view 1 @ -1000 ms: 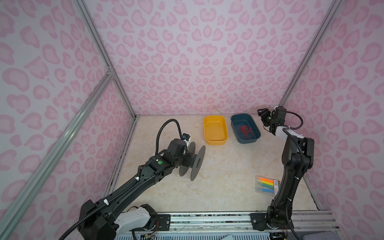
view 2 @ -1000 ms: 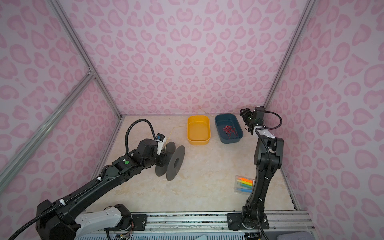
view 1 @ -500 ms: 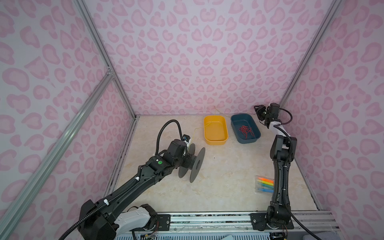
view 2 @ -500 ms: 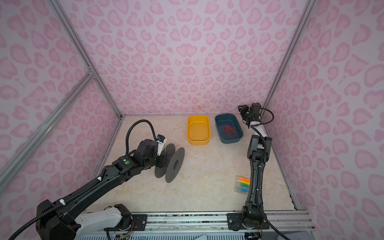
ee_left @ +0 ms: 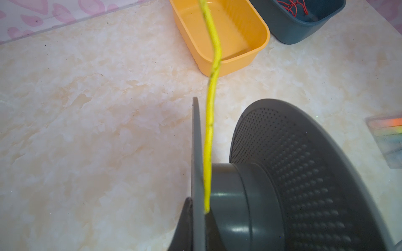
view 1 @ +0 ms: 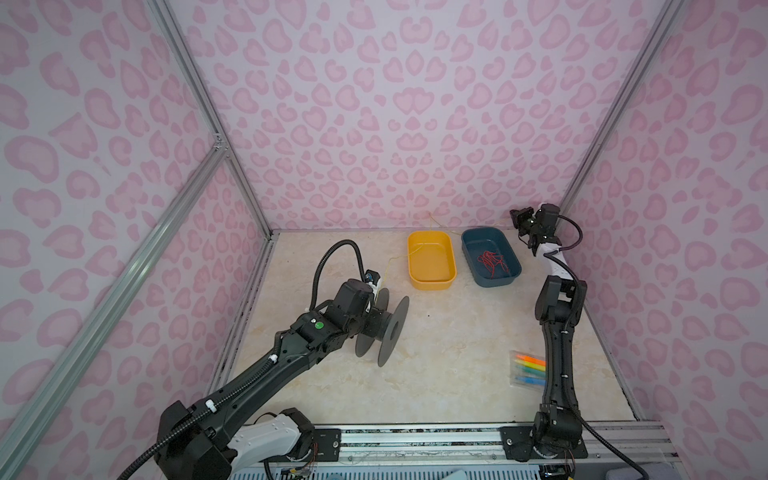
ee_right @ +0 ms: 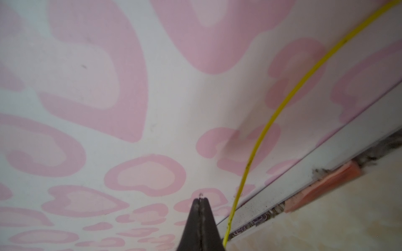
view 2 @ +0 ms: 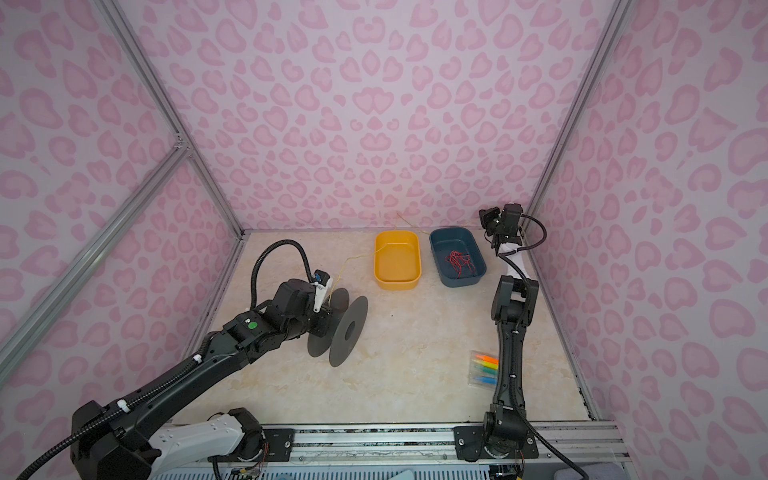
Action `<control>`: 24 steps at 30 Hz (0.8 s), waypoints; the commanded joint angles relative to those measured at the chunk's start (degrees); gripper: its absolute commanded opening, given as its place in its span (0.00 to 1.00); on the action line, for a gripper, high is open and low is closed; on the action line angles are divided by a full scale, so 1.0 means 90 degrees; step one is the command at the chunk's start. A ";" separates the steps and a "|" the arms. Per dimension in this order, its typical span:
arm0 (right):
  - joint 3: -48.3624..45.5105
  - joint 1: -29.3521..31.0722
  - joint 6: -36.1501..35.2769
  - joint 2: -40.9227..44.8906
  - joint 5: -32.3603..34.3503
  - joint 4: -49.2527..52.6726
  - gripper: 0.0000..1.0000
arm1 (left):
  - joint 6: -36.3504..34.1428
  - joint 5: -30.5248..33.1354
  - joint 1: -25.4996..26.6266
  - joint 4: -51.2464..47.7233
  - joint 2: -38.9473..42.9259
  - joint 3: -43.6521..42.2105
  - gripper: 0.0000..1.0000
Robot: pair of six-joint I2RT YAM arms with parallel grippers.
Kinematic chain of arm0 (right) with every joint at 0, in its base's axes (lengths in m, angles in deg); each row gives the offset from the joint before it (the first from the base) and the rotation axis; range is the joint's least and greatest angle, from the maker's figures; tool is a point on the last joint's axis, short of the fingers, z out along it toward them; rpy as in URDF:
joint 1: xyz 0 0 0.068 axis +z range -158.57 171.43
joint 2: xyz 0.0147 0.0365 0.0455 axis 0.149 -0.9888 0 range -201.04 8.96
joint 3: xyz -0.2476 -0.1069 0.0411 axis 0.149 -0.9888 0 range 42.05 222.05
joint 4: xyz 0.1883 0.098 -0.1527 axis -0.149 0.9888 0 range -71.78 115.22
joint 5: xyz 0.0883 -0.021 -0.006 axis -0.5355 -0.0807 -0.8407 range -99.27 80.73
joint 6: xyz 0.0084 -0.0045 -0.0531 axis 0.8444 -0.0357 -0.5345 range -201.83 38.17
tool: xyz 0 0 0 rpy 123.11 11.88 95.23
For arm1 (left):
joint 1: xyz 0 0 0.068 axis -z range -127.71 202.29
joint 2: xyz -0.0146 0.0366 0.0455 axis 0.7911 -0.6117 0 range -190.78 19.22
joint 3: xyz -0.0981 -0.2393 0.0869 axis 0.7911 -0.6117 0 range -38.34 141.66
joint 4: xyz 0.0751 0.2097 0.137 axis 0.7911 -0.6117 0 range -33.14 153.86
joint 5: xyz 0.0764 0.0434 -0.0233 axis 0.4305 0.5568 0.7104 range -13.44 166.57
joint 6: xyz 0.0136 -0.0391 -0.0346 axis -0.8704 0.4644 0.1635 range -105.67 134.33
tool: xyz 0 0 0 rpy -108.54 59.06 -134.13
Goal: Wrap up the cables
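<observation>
The cables are one thin yellow wire (view 1: 388, 266) (view 2: 345, 264). It rises from the grey spool (view 1: 390, 328) (view 2: 347, 328), crosses the yellow bin and runs to the back wall. My left gripper (view 1: 376, 305) (ee_left: 196, 208) is shut on the spool's near flange, and the wire (ee_left: 210, 130) comes down to the hub (ee_left: 228, 195) right beside that flange. My right gripper (view 1: 517, 216) (ee_right: 200, 198) is raised near the back right corner, close to the wall. Its fingers are shut together on nothing that shows. The wire (ee_right: 261, 139) curves past beside them, apart from them.
A yellow bin (view 1: 430, 284) and a blue bin (view 1: 492, 284) holding short red wires (view 1: 492, 262) stand at the back. A pack of coloured markers (view 1: 528, 368) lies by the right arm's base. The back wall is very close to the right fingertips.
The right arm has straightened and carried its gripper down and back toward the wall, and its jaws have gone from open to shut. The left arm and spool have not moved.
</observation>
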 commanded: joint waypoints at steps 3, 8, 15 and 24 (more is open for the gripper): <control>0.0136 -0.0034 0.0163 -0.0088 -0.0265 -0.0214 0.00 | -0.0052 0.0106 -0.0003 0.0146 -0.0008 0.0173 0.04; -0.0683 -0.0089 0.0188 0.0194 -0.0299 -0.0447 0.33 | -0.0060 0.0112 -0.0008 0.0067 -0.0008 0.0237 0.04; -0.0786 -0.0125 -0.0137 0.0326 -0.0319 -0.0279 0.51 | -0.0166 0.0174 -0.0005 -0.0053 -0.0134 0.0384 0.04; 0.0936 -0.0133 0.0314 -0.0899 0.0054 -0.0355 0.43 | -0.0168 -0.0020 -0.0004 -0.0048 -0.0330 0.0568 0.04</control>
